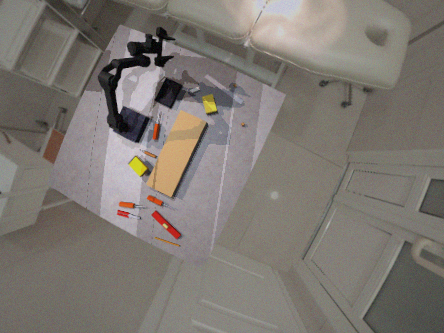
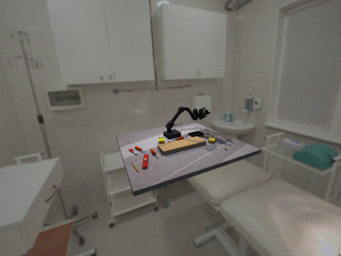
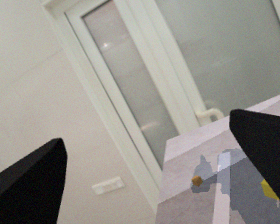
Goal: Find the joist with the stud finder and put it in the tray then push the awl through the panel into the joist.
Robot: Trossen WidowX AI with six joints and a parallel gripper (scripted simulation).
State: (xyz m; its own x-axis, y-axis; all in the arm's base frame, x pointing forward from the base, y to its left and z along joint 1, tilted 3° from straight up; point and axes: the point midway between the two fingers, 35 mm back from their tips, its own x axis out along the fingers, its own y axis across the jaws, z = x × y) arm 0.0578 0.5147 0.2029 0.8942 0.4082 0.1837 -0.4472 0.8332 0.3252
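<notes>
The tan floor panel [image 1: 180, 152] [image 2: 182, 146] lies on the table. The black tray [image 1: 169, 92] [image 2: 196, 134] is beyond one end of it. One yellow block [image 1: 209, 105] [image 2: 212, 140] lies near that end, and another yellow block [image 1: 138, 166] [image 2: 161, 140] lies by the panel's long side; I cannot tell which is the stud finder. An orange-handled tool [image 1: 156, 131] with a thin shaft, possibly the awl, lies between the arm base and panel. My gripper [image 1: 170, 49] [image 2: 207, 112] [image 3: 150, 132] is open and empty, raised beyond the tray, away from the panel.
A red level [image 1: 166, 225] [image 2: 145, 161], a pencil [image 1: 167, 241] [image 2: 135, 167], two orange-handled tools [image 1: 127, 205] [image 1: 155, 200] and a red tool [image 1: 123, 213] lie past the panel's other end. A small orange piece [image 1: 149, 154] lies beside the panel. A grey item [image 1: 194, 91] is near the tray.
</notes>
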